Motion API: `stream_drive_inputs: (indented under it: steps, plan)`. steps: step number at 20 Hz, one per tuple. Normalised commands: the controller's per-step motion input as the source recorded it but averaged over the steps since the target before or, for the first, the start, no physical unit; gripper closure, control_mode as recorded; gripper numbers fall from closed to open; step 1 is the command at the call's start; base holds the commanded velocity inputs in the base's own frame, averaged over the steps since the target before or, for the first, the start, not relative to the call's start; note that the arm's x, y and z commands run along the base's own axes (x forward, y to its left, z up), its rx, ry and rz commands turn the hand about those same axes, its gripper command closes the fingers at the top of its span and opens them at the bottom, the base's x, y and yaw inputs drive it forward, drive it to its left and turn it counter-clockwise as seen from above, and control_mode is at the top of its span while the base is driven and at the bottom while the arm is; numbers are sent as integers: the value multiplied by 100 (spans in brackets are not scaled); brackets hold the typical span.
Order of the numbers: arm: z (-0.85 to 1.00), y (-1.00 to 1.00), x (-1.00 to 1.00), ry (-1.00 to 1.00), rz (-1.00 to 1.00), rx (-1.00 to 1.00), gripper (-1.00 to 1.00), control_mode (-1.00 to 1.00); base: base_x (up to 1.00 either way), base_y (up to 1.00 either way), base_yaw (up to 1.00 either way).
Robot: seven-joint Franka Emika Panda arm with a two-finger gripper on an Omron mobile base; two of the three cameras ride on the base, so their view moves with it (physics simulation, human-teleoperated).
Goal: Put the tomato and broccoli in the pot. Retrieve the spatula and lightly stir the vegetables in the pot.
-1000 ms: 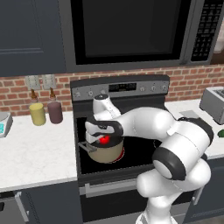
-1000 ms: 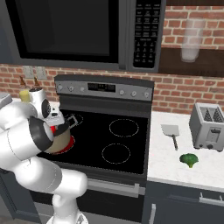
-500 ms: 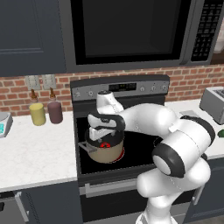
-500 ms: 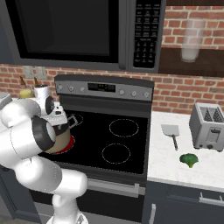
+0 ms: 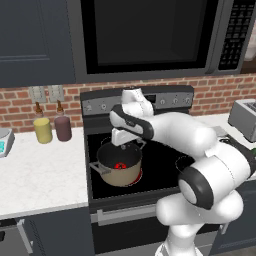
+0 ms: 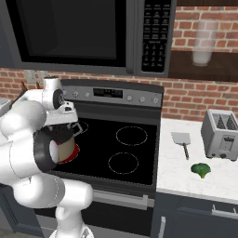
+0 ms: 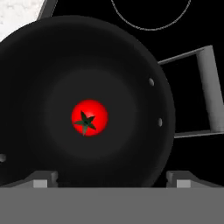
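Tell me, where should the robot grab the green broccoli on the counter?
Probably from straight above, fingers closing across the bumpy green head. The broccoli lies low on the white counter, clear of the spatula and the toaster, so nothing blocks a top-down reach. Its stem is small but can be made out.

The arm (image 6: pixel 28 135) hides only part of the pot (image 6: pixel 66 148).

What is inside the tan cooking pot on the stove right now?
A small bright red tomato with a green stem star lies on the dark floor of the tan-sided pot. Nothing else shows inside. In the right base view the arm covers the pot's mouth.
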Motion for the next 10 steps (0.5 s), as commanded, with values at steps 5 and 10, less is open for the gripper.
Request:
stream_drive_inputs:
  steps: [5,10]
  plan:
    - [67,-31,-22,-1,-13,0,-100,-100,0,0,0]
    - [30,-69,-41,2,-25,0,-100,-100,0,0,0]
